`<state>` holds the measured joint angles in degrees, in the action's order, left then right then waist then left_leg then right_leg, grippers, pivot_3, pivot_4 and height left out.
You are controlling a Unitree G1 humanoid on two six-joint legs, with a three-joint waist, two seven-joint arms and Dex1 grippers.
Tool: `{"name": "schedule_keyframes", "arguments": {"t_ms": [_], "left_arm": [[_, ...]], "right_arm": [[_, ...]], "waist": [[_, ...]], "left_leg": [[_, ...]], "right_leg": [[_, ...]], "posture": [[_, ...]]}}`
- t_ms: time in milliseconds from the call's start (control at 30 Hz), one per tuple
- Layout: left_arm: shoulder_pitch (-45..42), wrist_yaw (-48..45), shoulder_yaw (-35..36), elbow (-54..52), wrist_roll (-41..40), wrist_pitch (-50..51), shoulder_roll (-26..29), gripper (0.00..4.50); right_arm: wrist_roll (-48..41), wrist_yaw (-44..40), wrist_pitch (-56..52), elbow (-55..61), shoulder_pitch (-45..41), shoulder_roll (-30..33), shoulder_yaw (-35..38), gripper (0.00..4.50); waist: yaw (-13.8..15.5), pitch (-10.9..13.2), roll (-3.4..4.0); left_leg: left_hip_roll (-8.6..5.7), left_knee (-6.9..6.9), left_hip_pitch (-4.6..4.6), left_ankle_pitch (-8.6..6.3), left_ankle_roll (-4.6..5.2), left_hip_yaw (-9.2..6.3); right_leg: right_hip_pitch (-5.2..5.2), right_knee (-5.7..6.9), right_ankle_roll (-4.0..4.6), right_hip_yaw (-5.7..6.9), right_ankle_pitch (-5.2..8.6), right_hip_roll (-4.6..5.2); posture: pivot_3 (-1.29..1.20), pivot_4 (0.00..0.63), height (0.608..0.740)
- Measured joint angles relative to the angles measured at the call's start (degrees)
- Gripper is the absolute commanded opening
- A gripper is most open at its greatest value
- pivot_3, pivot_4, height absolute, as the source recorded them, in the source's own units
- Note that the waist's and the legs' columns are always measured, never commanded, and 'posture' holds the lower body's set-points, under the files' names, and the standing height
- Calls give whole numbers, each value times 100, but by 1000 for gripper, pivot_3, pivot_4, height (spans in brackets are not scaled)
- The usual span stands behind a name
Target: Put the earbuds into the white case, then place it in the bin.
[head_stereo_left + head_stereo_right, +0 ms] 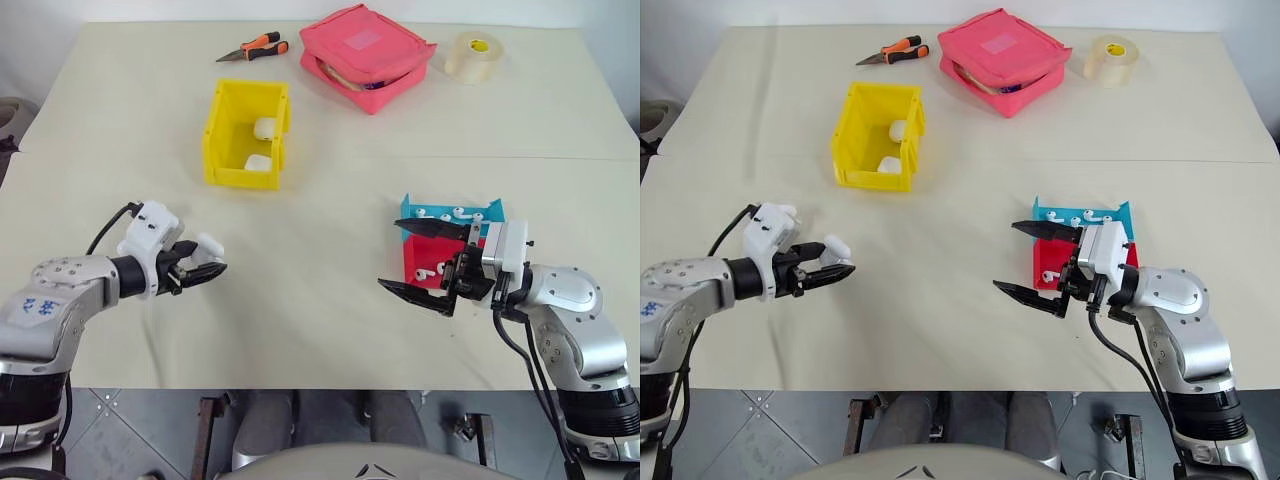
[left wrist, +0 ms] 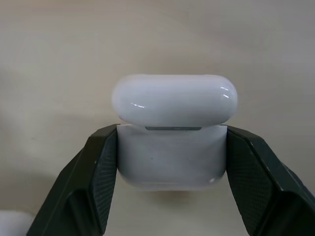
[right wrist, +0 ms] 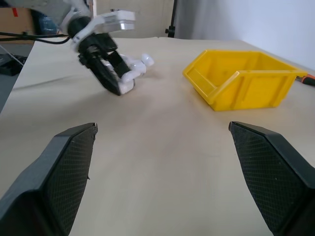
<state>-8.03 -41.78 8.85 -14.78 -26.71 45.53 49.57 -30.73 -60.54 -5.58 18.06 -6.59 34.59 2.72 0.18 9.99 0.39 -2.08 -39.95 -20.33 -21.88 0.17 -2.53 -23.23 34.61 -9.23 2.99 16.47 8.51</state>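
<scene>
My left gripper (image 1: 214,263) is shut on a white case (image 2: 173,98), its black fingers (image 2: 98,162) pressing the two sides of the lower body, a little above the table at the left. The case's rounded lid sits over the body with the hinge strip showing. At the right, my right gripper (image 1: 390,253) stands open, wide and holding nothing, pointing left. Just behind it lie several earbuds (image 1: 446,213) in a blue tray (image 1: 492,212) and a red tray (image 1: 412,262). The yellow bin (image 1: 220,130) stands farther back on the left with two white cases (image 1: 262,160) inside.
A pink zip pouch (image 1: 366,55), a roll of clear tape (image 1: 472,56) and an orange-handled cutter (image 1: 255,47) lie along the far edge. Bare cloth stretches between my two grippers and out to the bin. A small white object (image 2: 10,221) lies beside my left gripper.
</scene>
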Motion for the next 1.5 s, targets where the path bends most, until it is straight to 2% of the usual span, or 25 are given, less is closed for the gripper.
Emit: {"name": "schedule_keyframes", "arguments": {"t_ms": [233,633,800,933,1167,1367,1500], "left_arm": [[79,-481,234,445,34,-1333,-345,2807],[50,-625,235,447,-14,-1798,-772,2807],[-211,-883,236,338,-312,-2640,-1659,2807],[-271,-1378,34,163,-637,-3144,-2187,2807],[-604,-1966,-886,384,-695,-3940,-3405,2807],[-1020,-2965,-1566,1606,-391,-5414,-4268,2807],[-1398,-3393,-1681,2586,-255,-6192,-4693,2807]], "right_arm": [[63,140,74,1,120,-139,-4,4500],[130,212,135,21,129,-138,-2,4500],[115,187,131,95,183,62,108,4500],[92,104,130,111,364,457,548,4500],[-35,62,-25,377,1054,1060,1597,4500],[-60,-332,-81,675,2312,1448,2801,4500],[-52,-464,-125,559,2775,1455,3539,4500]], "waist": [[-17,0,0],[-22,0,0],[32,0,-3],[30,-1,-3],[125,-1,-2],[169,-2,-1],[148,-1,-2]], "left_leg": [[0,0,-1,0,0,2],[0,0,-1,0,1,3],[-2,-8,-3,0,2,1],[-2,-6,-3,0,2,8],[-3,-12,1,2,7,16],[-4,-13,7,3,18,45],[-4,-12,11,2,26,46]], "right_leg": [[-3,3,0,1,0,-1],[-3,7,0,2,0,-2],[0,6,-1,4,-1,1],[0,3,-1,4,-1,0],[14,-2,-6,4,-3,-1],[63,-53,-24,37,-13,-2],[75,-67,-33,39,-18,-2]], "posture": [[0,150,740],[0,150,740],[0,150,740],[0,150,740],[0,150,740],[0,150,740],[0,150,740]]}}
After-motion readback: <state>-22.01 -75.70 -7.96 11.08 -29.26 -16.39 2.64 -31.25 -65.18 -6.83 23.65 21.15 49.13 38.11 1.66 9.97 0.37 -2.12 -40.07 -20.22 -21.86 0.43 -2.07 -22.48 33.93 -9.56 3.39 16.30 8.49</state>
